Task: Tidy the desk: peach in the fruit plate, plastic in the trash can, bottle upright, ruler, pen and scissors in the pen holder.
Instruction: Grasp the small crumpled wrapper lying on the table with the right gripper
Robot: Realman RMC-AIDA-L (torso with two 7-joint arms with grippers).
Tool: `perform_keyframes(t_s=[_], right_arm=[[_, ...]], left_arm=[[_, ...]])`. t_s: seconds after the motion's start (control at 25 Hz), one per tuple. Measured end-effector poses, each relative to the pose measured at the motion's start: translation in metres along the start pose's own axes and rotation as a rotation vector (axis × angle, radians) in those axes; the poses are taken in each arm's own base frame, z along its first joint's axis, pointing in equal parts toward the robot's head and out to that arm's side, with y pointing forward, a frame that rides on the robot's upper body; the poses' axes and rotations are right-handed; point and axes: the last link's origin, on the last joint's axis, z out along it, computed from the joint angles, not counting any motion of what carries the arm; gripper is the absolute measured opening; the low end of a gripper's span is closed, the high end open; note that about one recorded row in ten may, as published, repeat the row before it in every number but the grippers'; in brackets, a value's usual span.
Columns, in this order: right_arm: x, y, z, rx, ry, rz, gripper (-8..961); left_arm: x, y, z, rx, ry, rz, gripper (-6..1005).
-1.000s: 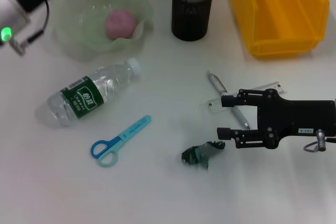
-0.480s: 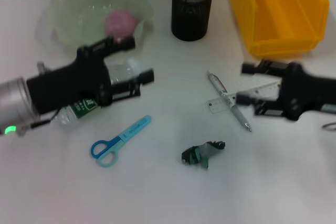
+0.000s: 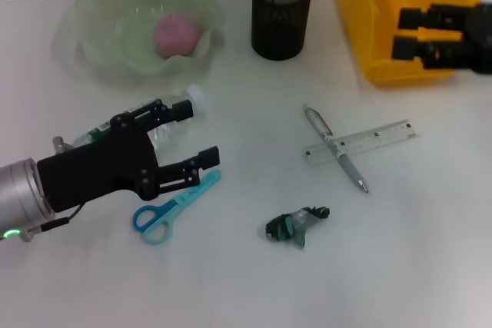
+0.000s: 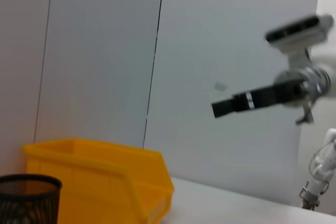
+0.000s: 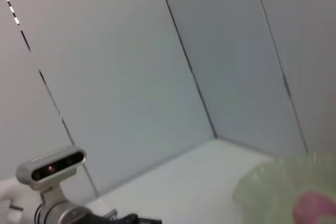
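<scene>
The clear bottle (image 3: 192, 99) lies on its side under my left gripper (image 3: 197, 134), which is open, with one finger over the bottle's neck end. Blue scissors (image 3: 175, 205) lie just in front of it. The pink peach (image 3: 177, 34) sits in the green fruit plate (image 3: 108, 21). The crumpled plastic (image 3: 297, 224) lies at the front middle. The pen (image 3: 336, 147) lies across the ruler (image 3: 361, 142). The black mesh pen holder (image 3: 281, 11) stands at the back. My right gripper (image 3: 405, 31) is open and empty above the yellow bin (image 3: 384, 5).
The left wrist view shows the yellow bin (image 4: 105, 182), the pen holder (image 4: 26, 198) and my right arm (image 4: 262, 98) in the air. The right wrist view shows the fruit plate (image 5: 278, 187) with the peach (image 5: 315, 205).
My left gripper has swung in from the back left and come down over the bottle. My right gripper has drawn back from over the pen and ruler, up and over the yellow bin.
</scene>
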Motion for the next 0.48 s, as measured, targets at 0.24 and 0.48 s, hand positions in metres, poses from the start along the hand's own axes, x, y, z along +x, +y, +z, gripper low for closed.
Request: perform_keyframes(t_s=[0.24,0.48], right_arm=[[-0.025,-0.004,0.027,-0.021,0.268,0.029,758],[-0.025,0.003,0.071,-0.087,0.573,-0.031,758]], left_arm=[[0.0,-0.003,-0.004,0.008,-0.01,-0.01,832],[0.0,-0.006,-0.012,-0.015,-0.056,-0.013,832]])
